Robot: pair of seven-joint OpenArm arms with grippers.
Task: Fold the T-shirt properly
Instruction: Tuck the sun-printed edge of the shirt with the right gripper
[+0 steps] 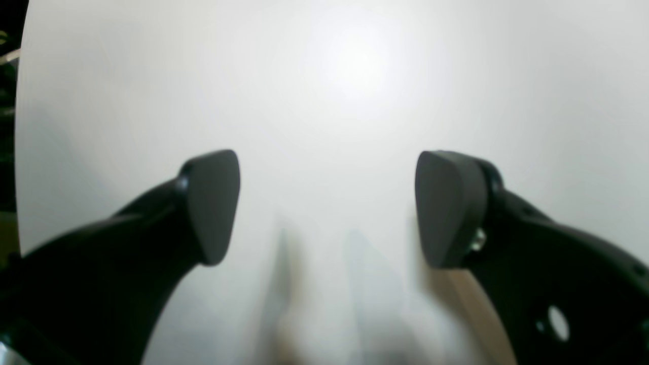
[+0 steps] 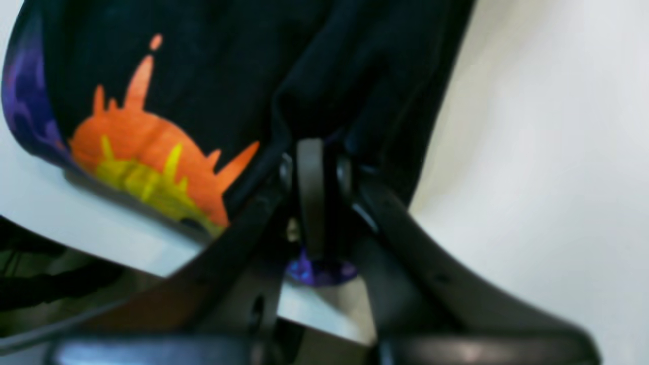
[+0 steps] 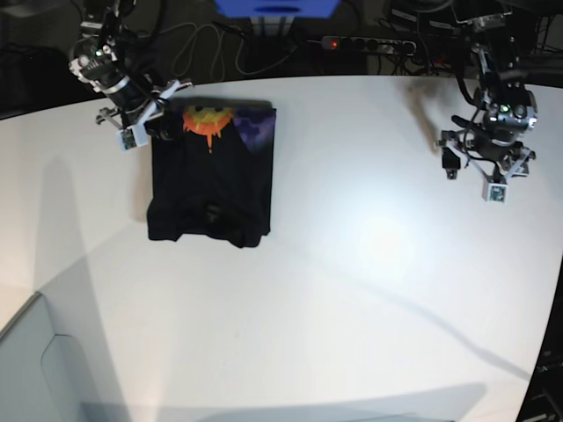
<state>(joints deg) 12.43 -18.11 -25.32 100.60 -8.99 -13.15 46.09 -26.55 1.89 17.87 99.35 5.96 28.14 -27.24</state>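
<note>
The black T-shirt [image 3: 211,189] lies on the white table [image 3: 369,264] at the far left as a folded rectangle. A strip of its orange-yellow and purple print [image 3: 208,120] is turned up along its far edge. My right gripper [image 3: 157,121] is at the shirt's far left corner, shut on the cloth. In the right wrist view the right gripper [image 2: 317,167] pinches a black fold of the T-shirt [image 2: 203,76], with the orange print beside it. My left gripper [image 1: 327,203] is open and holds nothing. It hovers over bare table at the far right [image 3: 475,163], well away from the shirt.
The table's far edge [image 3: 352,79] runs just behind the shirt and the right gripper. Beyond it lie cables, a power strip [image 3: 369,42] and a blue box [image 3: 277,9]. A grey surface [image 3: 35,369] shows at the near left corner.
</note>
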